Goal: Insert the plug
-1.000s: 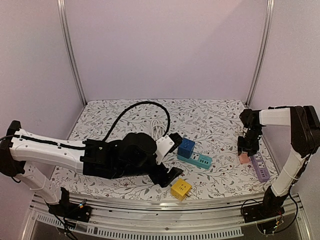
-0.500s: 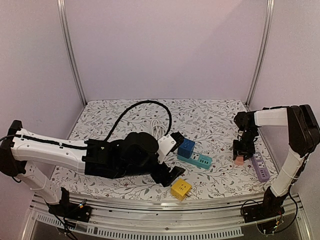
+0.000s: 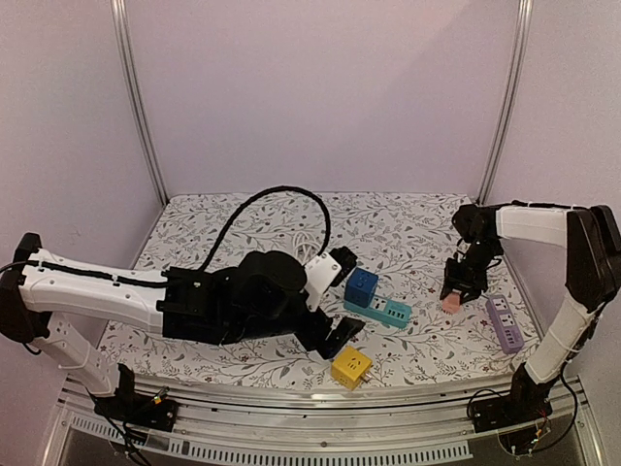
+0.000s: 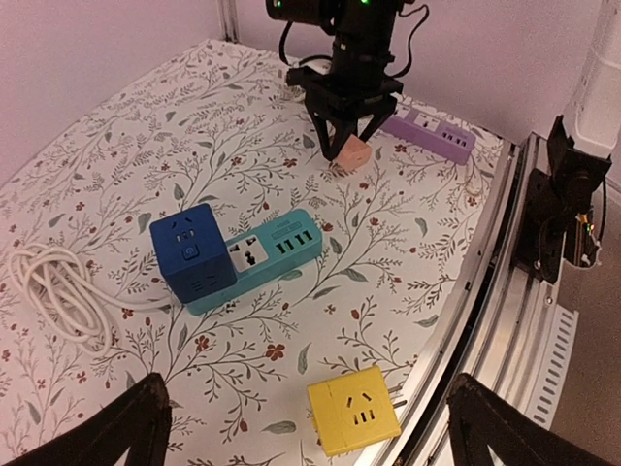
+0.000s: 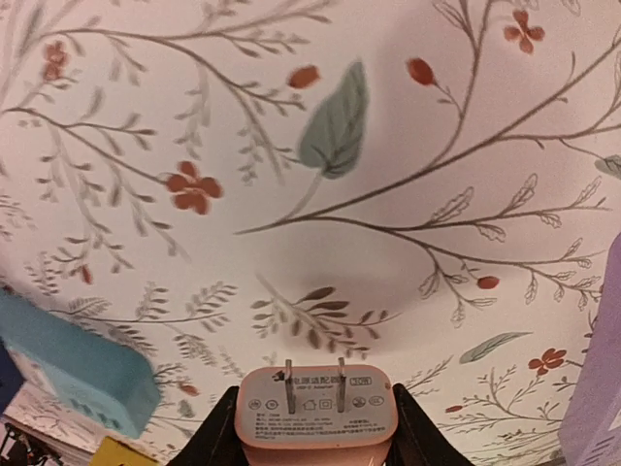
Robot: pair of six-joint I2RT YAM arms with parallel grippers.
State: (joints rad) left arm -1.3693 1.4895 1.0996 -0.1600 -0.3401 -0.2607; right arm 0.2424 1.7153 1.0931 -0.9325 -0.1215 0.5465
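My right gripper is shut on a pink plug, prongs pointing toward the back, held just above the floral mat; it also shows in the left wrist view. A teal power strip with a blue cube adapter plugged into its left end lies at mid-table, left of the right gripper; the strip's corner shows in the right wrist view. My left gripper is open and empty, hovering above the mat by the strip, fingers spread wide.
A yellow cube adapter lies near the front edge. A purple power strip lies at the right, beside the right arm. A white coiled cord lies behind the left arm. A metal rail borders the mat.
My right gripper has carried the pink plug leftward and slightly up, away from the purple strip. The left arm has shifted only slightly.
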